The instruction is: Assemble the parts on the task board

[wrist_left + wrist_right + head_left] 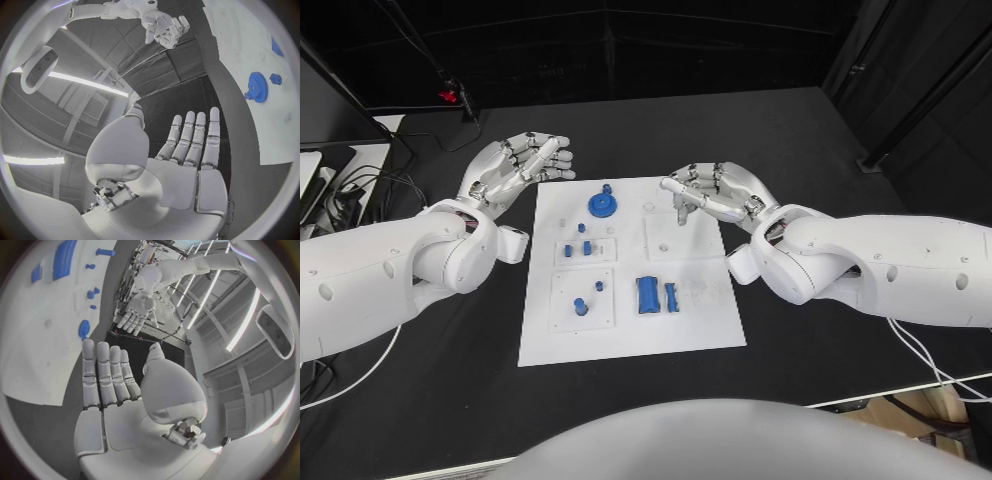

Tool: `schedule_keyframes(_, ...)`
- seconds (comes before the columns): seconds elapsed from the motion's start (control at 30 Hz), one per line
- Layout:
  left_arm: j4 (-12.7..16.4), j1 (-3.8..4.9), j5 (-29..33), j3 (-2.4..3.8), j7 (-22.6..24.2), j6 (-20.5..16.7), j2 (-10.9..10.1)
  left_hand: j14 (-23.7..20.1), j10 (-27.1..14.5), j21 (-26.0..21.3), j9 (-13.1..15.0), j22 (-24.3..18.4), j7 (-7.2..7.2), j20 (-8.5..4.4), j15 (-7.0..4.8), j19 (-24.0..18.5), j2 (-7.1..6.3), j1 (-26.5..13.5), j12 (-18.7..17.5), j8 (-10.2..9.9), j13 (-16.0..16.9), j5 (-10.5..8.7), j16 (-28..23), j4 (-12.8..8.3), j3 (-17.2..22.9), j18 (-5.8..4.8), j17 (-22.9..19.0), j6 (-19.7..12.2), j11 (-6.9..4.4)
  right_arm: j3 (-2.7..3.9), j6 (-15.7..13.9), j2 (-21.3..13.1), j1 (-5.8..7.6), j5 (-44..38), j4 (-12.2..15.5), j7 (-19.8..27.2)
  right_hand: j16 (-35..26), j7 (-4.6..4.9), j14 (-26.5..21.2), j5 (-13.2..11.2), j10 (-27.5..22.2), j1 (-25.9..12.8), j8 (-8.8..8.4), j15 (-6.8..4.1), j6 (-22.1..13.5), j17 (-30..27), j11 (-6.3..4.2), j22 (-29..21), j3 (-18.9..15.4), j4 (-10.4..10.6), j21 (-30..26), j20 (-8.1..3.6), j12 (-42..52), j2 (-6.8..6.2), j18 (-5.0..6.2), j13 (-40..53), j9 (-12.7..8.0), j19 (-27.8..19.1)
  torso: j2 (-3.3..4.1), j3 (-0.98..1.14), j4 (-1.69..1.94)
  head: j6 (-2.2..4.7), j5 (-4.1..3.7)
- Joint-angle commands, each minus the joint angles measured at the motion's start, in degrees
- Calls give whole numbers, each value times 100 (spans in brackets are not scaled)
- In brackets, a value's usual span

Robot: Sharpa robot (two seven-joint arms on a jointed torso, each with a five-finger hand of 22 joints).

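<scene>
Both hands hovering empty, flanking the task board (629,330).

Head: my left hand (516,168) and right hand (718,192) are holding nothing, blue gear (603,204) lying between them. Wrists: both are showing fingers stretched flat, board just beside.

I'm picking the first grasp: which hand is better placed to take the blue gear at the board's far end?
Left, probably. The left hand hangs open beside the board's far-left corner, close to the blue gear. The right hand, also empty, sits farther away.
</scene>
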Motion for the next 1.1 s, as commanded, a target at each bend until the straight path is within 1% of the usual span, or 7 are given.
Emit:
schedule_keyframes(0.03, 13, -23, 188, 4, 510, -154, 37, -54, -70, 11, 0, -15, 658, -5, 5, -50, -1, -61, 21, 46, -4, -22, 22, 11, -51, -34, -1, -33, 4, 3, -33, 116, 12, 938, -94, 1453, -954, -114, -933, -217, -750, -675, -171, 433, -547, -712, 420, -500, 418, 88, -842, 213, -1040, -735, -248, -876, -149, -793, -2, 7, 13, 0, 32)
schedule_keyframes(0.17, 37, -50, 229, 4, 643, -210, 48, -79, -87, 7, -6, -23, 658, -5, 9, -67, -16, -83, 24, 42, -3, -43, 23, 11, -69, -40, -1, -67, 5, 2, 126, 235, 12, 1249, -176, 1630, -1758, -327, -2097, -110, -1669, -1375, -394, 659, -1273, -1235, 626, -987, 764, 230, -1633, 335, -1798, -1945, -427, -1445, -278, -1675, -16, -3, 15, 31, 39)
schedule_keyframes(0.33, 59, -73, 248, 5, 734, -228, 52, -98, -99, 5, -10, -31, 663, -5, 13, -79, -37, -103, 29, 41, -2, -56, 28, 13, -82, -44, -1, -106, 9, 1, 240, 312, 12, 1402, -231, 1772, -2219, -633, -3010, 66, -2450, -1582, -431, 498, -1886, -1553, 470, -1789, 547, 230, -2396, 496, -2230, -2165, -518, -1777, -294, -2502, -6, 1, 26, 223, 55)
schedule_keyframes(0.43, 61, -95, 158, 25, 52, -190, 46, -1391, -1914, -450, -392, -2310, -894, -952, -672, -2227, 106, -3590, -2051, -2062, -370, -555, -2726, -962, 426, -886, -371, -1515, -733, 39, 21, 312, -30, 1020, -242, 1239, -3503, -835, -3797, -565, -3411, -4382, -1894, -59, -2640, -3617, -214, -4420, 1291, -747, -2933, -332, -3219, -1343, -889, -3871, -1451, -3489, -23, 2, 12, 145, 56)
schedule_keyframes(0.5, 103, -134, 189, 70, 23, -283, 43, -1665, -2294, -450, -392, -2772, -894, -1147, -1197, -2675, 106, -4366, -2474, -2495, -370, -555, -3292, -1164, 426, -886, -371, -1809, -892, 111, -65, 350, -87, 1113, -295, 1206, -3749, -835, -3958, -1041, -3608, -4939, -2161, -511, -2793, -4004, -344, -4941, 1427, -932, -3447, -478, -3411, -1171, -889, -4264, -1662, -3703, -48, 6, 8, 192, 79)
schedule_keyframes(0.7, 384, -394, 397, 370, -173, -903, 22, -2361, -3260, -450, -392, -3966, -894, -1648, -1197, -3817, 106, -5700, -3555, -3602, -370, -555, -4300, -1679, 426, -886, -371, -2560, -1301, 588, -635, 602, -463, 1727, -646, 993, -4525, -835, -4475, -1041, -4226, -6076, -3002, -511, -3272, -5226, -757, -6053, 1854, -1507, -3447, -949, -4015, -641, -889, -5105, -2332, -4365, -217, 29, -16, 502, 230)
schedule_keyframes(1.1, 1149, -1104, 964, 1189, -707, -2594, -36, -2361, -3260, -450, -392, -3966, -894, -1648, -1197, -3817, 106, -6287, -3555, -3602, -370, -555, -4735, -1679, 426, -886, -371, -2560, -1301, 1045, -1181, 843, -823, 2315, -981, 788, -4525, -835, -4475, -1041, -4226, -6629, -3002, -511, -3272, -5226, -757, -6586, 1854, -1507, -3447, -949, -4015, -641, -889, -5510, -2332, -4365, -690, 94, -84, 1372, 655)
